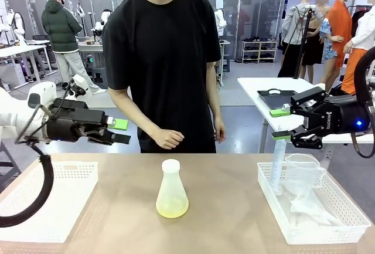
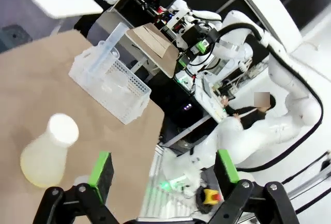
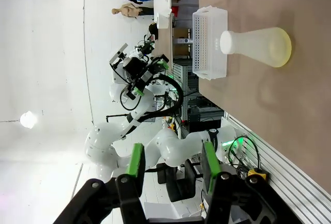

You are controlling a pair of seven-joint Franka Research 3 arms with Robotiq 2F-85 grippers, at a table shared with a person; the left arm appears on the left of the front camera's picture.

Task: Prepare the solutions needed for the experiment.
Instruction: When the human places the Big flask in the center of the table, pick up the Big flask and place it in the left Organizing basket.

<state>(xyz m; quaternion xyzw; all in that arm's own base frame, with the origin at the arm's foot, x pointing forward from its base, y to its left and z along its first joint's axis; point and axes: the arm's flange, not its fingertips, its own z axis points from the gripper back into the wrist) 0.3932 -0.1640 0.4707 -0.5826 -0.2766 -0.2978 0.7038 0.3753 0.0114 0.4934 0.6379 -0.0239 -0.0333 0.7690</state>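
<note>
A: Left gripper (image 1: 121, 131) first. What are the fingers doing?
B: They're spread wide, with nothing between the green pads (image 2: 102, 169). The gripper hangs level above the left side of the table (image 1: 222, 219), by the left basket (image 1: 58, 192) and well apart from the flask (image 1: 171, 186).
A: And the right gripper (image 1: 280, 124)?
B: Its fingers are apart too, with a narrower gap and nothing in it. It hovers over the right basket (image 1: 322, 230), just above the top of the cylinder (image 1: 277, 166), which leans there beside a beaker (image 1: 304, 172). I can't tell whether it touches the cylinder.
A: Where's the solution (image 1: 172, 208)?
B: It's a shallow, pale yellow-green layer in the bottom of the flask. The flask stands upright mid-table between the baskets, with a white stopper (image 1: 170, 165) on top. The person stands at the far side with a hand (image 1: 167, 138) loosely curled, touching nothing.
A: So what's the step?
B: My guess is either fetching glassware from the right basket or going for the flask. Nothing is held yet.
A: How would you do it well?
B: For the flask, close on the neck just under the stopper, not on the sloped body, where the pads would likely slide. Come in level, keep the flask upright, and lift slowly so the liquid doesn't slosh. For the cylinder, grip near the top and draw it out along its lean, clear of the beaker.
</note>
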